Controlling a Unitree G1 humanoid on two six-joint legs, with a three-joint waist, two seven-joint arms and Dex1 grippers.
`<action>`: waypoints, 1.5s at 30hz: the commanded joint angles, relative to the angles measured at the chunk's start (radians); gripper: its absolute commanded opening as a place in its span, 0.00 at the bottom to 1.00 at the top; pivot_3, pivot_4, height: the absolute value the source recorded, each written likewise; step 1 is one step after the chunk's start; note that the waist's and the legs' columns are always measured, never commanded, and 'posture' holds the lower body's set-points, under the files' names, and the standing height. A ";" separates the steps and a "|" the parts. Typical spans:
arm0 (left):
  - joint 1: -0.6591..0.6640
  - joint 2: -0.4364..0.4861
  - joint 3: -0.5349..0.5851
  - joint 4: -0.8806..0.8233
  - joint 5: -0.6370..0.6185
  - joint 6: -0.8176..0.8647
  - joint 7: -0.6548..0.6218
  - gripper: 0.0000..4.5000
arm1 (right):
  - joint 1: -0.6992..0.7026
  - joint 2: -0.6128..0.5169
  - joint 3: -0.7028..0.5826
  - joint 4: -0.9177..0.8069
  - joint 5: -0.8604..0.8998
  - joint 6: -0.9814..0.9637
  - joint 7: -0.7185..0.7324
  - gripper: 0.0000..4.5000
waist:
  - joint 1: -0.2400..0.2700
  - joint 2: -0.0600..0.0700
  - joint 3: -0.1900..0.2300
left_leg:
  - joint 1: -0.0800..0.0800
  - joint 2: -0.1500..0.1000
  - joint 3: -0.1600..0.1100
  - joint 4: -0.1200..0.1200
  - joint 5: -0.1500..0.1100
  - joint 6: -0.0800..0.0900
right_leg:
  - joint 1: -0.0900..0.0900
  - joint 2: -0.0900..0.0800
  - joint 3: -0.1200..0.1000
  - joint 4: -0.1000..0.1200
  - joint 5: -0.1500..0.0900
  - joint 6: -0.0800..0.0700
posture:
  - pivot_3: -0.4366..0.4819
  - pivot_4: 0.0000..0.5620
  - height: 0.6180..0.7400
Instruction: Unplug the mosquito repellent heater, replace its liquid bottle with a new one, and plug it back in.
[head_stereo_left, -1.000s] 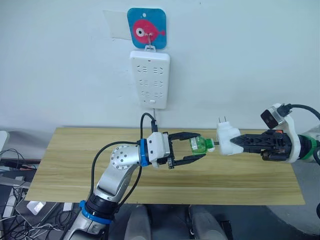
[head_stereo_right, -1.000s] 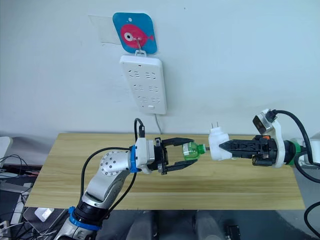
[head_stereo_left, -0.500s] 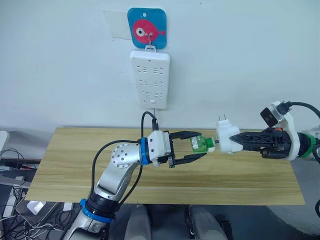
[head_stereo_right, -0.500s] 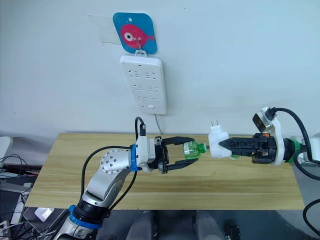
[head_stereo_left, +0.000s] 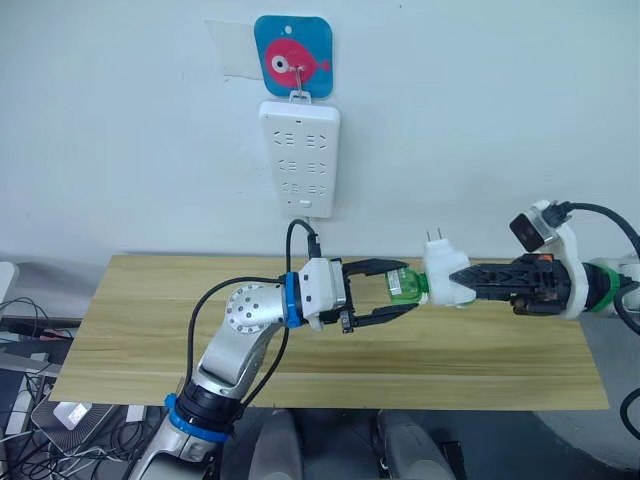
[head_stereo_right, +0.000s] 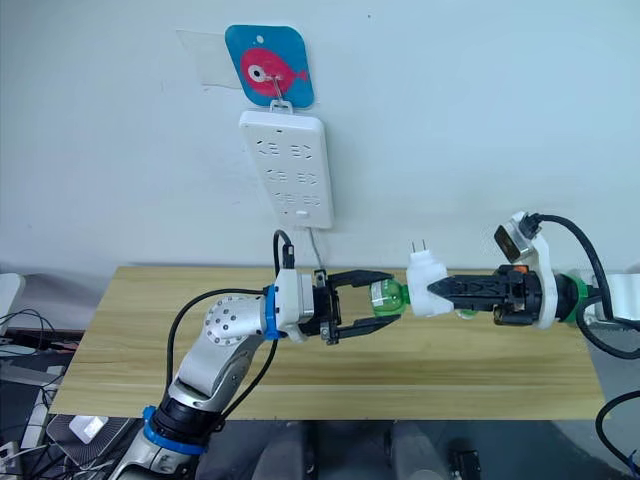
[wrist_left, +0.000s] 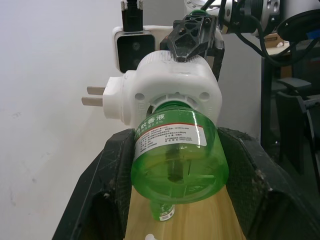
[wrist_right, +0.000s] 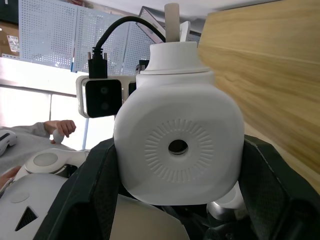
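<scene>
The mosquito repellent heater (head_stereo_left: 445, 275) is a white rounded unit with its two prongs pointing up. My right gripper (head_stereo_left: 466, 284) is shut on it above the table's right half. A green liquid bottle (head_stereo_left: 403, 286) lies sideways in my left gripper (head_stereo_left: 403, 288), which is shut on its base. The bottle's neck meets the heater's socket; in the left wrist view the bottle (wrist_left: 177, 150) sits right against the heater (wrist_left: 172, 90). In the right wrist view the heater's round face (wrist_right: 177, 145) with its centre hole sits between my fingers.
A long white power strip (head_stereo_left: 300, 157) hangs on the wall under a blue fish hook (head_stereo_left: 292, 57), its cord dropping behind the wooden table (head_stereo_left: 130, 320). A small bottle (wrist_left: 162, 212) lies on the table below the held bottle.
My right gripper has carried the heater leftward, closing the gap to the green bottle. The bottle's neck now touches the heater. The left gripper has barely moved.
</scene>
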 joint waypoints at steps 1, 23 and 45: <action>-0.012 -0.014 -0.032 -0.022 0.003 0.002 -0.001 0.49 | -0.017 0.025 -0.002 -0.088 0.037 -0.013 0.012 0.65 | 0.000 0.000 0.000 | 0.000 0.000 0.000 0.000 0.000 0.000 | 0.000 0.000 0.000 0.000 0.000 0.000 | 0.37 0.43 1.00; 0.000 -0.032 -0.012 -0.063 -0.061 0.100 0.030 0.49 | 0.029 -0.027 0.029 -0.173 0.037 -0.013 0.111 0.99 | 0.000 -0.002 0.001 | 0.000 0.000 0.000 0.000 0.000 0.000 | 0.000 0.000 0.000 0.000 0.000 0.000 | 0.37 0.45 1.00; -0.045 -0.023 0.041 -0.117 -0.173 0.250 0.059 0.49 | 0.231 -0.174 -0.172 -0.030 -0.210 -0.043 0.174 0.79 | 0.002 -0.004 0.002 | 0.000 0.000 0.000 0.001 0.000 0.000 | 0.001 0.000 0.000 0.000 0.000 0.000 | 0.35 0.43 1.00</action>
